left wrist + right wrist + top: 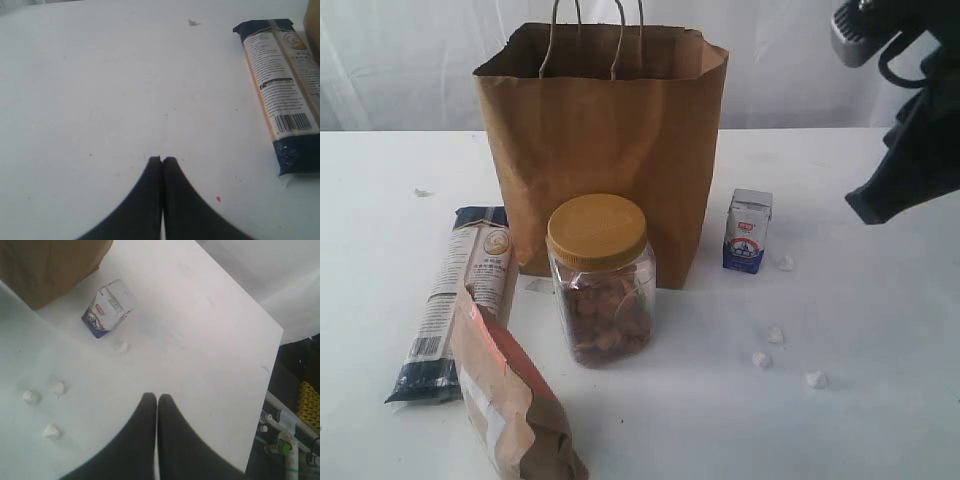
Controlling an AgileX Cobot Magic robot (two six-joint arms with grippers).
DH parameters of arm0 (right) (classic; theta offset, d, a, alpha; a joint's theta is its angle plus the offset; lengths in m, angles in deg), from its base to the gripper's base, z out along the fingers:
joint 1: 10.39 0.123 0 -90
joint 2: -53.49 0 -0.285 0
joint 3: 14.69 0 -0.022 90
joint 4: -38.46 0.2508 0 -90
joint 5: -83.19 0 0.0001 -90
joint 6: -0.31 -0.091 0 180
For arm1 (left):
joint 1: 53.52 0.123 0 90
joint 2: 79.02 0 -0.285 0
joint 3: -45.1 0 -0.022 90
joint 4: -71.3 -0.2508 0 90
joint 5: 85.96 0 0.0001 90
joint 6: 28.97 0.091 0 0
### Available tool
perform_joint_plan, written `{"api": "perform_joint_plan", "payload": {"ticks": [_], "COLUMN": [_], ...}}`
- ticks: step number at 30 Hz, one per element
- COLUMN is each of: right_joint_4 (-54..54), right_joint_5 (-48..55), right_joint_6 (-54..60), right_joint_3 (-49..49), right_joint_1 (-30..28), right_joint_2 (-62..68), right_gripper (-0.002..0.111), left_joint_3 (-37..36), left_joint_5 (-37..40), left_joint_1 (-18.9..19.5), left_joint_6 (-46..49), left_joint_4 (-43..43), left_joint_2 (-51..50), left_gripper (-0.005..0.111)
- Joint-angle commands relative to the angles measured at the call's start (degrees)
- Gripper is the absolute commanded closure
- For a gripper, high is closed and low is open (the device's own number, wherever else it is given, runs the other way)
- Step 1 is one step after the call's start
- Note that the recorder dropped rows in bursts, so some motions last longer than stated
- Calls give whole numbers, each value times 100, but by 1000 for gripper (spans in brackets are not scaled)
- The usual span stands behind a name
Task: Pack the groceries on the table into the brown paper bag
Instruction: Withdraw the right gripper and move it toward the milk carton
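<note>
Left pincer (161, 159) clenched, empty, over white tabletop (100, 90). Long navy-beige pasta packet (282, 95) lies flat nearby. Contents probably brittle: take it mid-length, light squeeze.

Right wrist: right pincer (157, 397) clenched, empty. Small white-blue carton (110, 307) sits near tall brown paper bag (50, 265), not touching. Likely light and crushable: grip the flat sides.

Exterior: bag stands mid-tabletop toward the far edge. Clear yellow-lidded jar (600, 280) just in front, probably heavy and slick: grab below the lid. Brown-orange pouch (510, 400) at the near edge, looks soft.

Brown bag (605, 150), yellow-lidded jar (600, 280)
</note>
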Motion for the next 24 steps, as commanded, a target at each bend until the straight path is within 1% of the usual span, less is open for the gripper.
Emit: {"api": "perform_joint_plan", "payload": {"ticks": [1, 3, 5, 6, 7, 8, 9, 10, 11, 16, 18, 20, 21, 23, 24], "right_joint_4": [-177, -306, -142, 213, 670, 1659, 2473, 3086, 3350, 3122, 3122, 3159, 3183, 3218, 3229], "right_joint_5": [27, -44, -185, -243, -257, -21, 333, 514, 514, -11, 4, 54, 80, 138, 151], "right_joint_6": [-131, -394, -492, -440, -106, 582, 1261, 1826, 2157, 2381, 2806, 3091, 3189, 3283, 3283], "right_joint_3": [165, 165, 153, 153, 153, 129, 71, 59, 59, 59, 59, 83, 110, 164, 189], "right_joint_1": [-105, -429, -907, -1144, -1404, -1663, -1802, -1852, -1852, -1841, -1841, -1841, -1841, -1841, -1841], "right_joint_2": [186, 513, 936, 1209, 1470, 1849, 2100, 2284, 2395, 2438, 2438, 2438, 2438, 2449, 2462], "right_gripper": [108, 108, 108, 108, 108, 108, 108, 108, 108, 108, 107, 101, 95, 80, 70], "left_joint_3": [0, 0, 0, 0, 0, 0, 0, 0, 0, 0, 0, 0, 0, 0, 0], "left_joint_5": [7, 7, 7, 7, 7, 7, 7, 7, 7, 7, 7, 7, 7, 7, 7], "left_joint_1": [-19, -19, -19, -19, -19, -19, -19, -19, -19, -19, -19, -19, -19, -19, -19], "left_joint_6": [-4, -4, -4, -4, -4, -4, -4, -4, -4, -4, -4, -4, -4, -4, -4], "left_joint_4": [30, 30, 30, 30, 30, 30, 30, 30, 30, 30, 30, 30, 30, 30, 30], "left_joint_2": [28, 28, 28, 28, 28, 28, 28, 28, 28, 28, 28, 28, 28, 28, 28], "left_gripper": [107, 107, 107, 107, 107, 107, 107, 107, 107, 107, 107, 107, 107, 107, 107]}}
